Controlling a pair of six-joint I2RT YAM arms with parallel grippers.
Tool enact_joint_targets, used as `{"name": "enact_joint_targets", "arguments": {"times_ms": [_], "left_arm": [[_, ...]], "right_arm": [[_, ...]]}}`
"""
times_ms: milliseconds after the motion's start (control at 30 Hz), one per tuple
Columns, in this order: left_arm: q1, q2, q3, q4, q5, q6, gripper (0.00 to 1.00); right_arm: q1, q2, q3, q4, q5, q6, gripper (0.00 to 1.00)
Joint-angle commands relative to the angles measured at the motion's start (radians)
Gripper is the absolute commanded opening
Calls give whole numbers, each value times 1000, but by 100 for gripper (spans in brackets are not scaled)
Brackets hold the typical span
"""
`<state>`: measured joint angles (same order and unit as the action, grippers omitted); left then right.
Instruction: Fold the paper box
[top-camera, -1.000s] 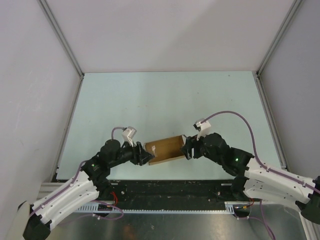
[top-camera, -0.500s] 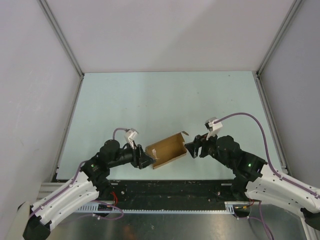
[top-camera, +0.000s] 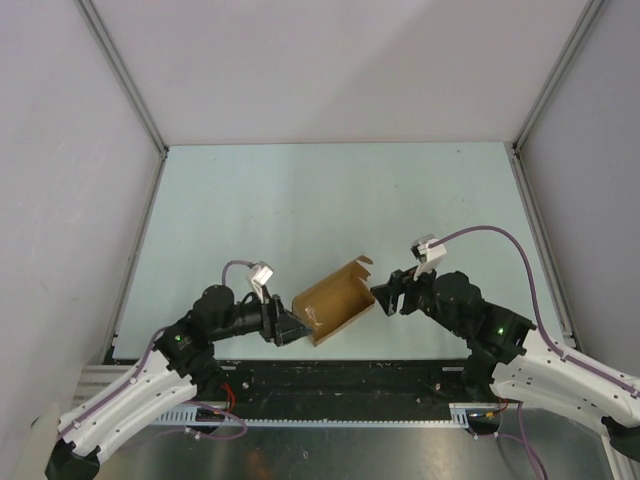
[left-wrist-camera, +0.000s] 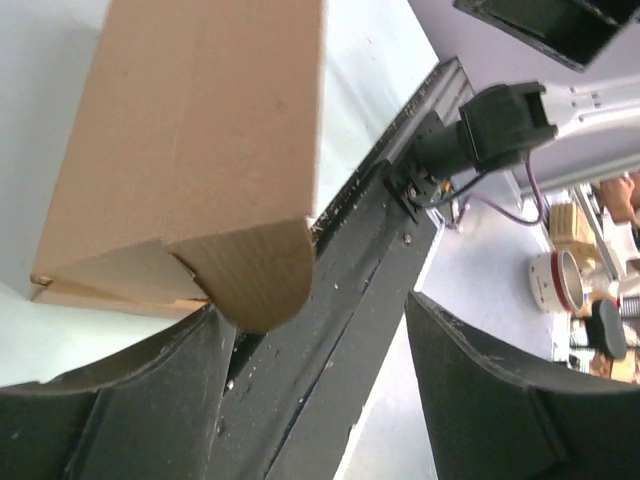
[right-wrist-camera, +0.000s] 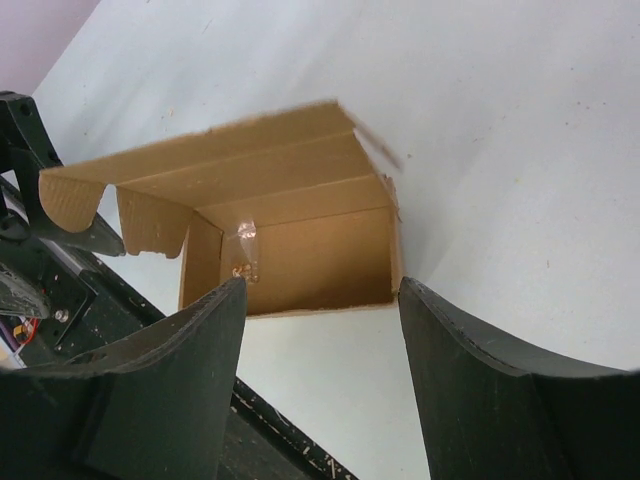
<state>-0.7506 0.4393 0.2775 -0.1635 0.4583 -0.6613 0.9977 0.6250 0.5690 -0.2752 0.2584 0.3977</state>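
- The box (top-camera: 335, 300) is lying askew near the front edge of the table (top-camera: 330, 190), between the two grippers. Its walls are already standing as an open-topped tray, with one end toward each arm.
- The left gripper (top-camera: 288, 326) is sitting at the box's left end with its jaws spread wide. In the left wrist view a rounded flap (left-wrist-camera: 255, 275) is curling down to one finger (left-wrist-camera: 120, 400), and nothing is being clamped.
- The right gripper (top-camera: 384, 297) is facing the box's open mouth from just beside it, jaws also wide and holding nothing. Its camera is looking straight into the interior, where a small clear plastic piece is lying. The lid panel (right-wrist-camera: 230, 150) is hanging open above, and small tabs (right-wrist-camera: 150, 225) are sticking out at the mouth's left side.
- Judging by this, the body is formed and the step in hand is closing the lid. Both ends are showing loose flaps.
- The next move is probably calling for the right gripper to push the tabs inward and fold the lid panel over the mouth, while the left braces the far end.
- The cardboard is looking thin, so an unbraced push is likely to slide or buckle the box.
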Motion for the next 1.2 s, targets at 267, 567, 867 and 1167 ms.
{"name": "enact_joint_targets", "arguments": {"times_ms": [267,567,867,1167], "left_arm": [[-65,-99,-9,-225,-302,-202,86],[-89,-132,40,-265,-386,-213,88],[-87,-168,202,-261,-345,-86,88],[-87,-241,255,-261,-441,-73,88]], "right_arm": [[2,-16,19,24,39,-22,68],[2,-27,43,7,54,-36,68],[2,8,103,16,131,-63,66],[-21,159,308,-97,-142,-479,52]]}}
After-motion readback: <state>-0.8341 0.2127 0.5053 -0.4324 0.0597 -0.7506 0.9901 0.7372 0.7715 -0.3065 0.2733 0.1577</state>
